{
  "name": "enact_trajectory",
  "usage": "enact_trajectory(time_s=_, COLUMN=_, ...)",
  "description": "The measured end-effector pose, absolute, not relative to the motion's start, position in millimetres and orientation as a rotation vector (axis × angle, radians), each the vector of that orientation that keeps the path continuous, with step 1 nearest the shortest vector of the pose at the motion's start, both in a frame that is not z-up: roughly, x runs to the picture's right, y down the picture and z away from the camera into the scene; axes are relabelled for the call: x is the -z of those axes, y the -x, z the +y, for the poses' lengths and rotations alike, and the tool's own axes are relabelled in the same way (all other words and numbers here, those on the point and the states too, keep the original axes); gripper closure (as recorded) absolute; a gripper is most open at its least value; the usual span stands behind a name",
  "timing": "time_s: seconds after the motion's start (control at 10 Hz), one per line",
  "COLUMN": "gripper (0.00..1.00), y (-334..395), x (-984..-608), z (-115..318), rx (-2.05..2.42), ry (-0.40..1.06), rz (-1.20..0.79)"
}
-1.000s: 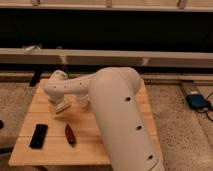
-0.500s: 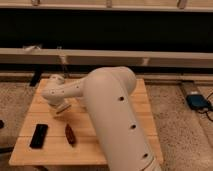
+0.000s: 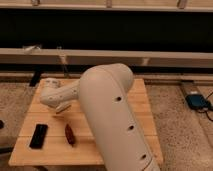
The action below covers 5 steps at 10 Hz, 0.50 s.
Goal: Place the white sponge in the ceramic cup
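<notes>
Although you want the small flat white sponge inside the pale ceramic cup, neither can be picked out for certain, because the bulky white robot arm blocks most of the light wooden table. You see the gripper low over the table's far-left part. Whether it is apart, together or clamped on something, you cannot tell. Nearer on the left lie a flat black rectangular object and a dark red oblong thing, both apart from the gripper. Judge the placing as not shown done: sponge and cup are yet to be found.
</notes>
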<state>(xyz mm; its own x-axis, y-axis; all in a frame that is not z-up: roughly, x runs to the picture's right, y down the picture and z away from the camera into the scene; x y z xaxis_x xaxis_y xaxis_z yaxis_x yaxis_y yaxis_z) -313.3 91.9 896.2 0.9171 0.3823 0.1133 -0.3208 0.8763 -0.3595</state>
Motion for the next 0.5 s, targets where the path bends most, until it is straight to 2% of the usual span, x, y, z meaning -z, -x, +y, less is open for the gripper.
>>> enact_trajectory(time_s=0.5, gripper=0.24, y=323.2, x=-898.2, z=85.8, rx=-0.387, ry=0.322, rz=-0.181)
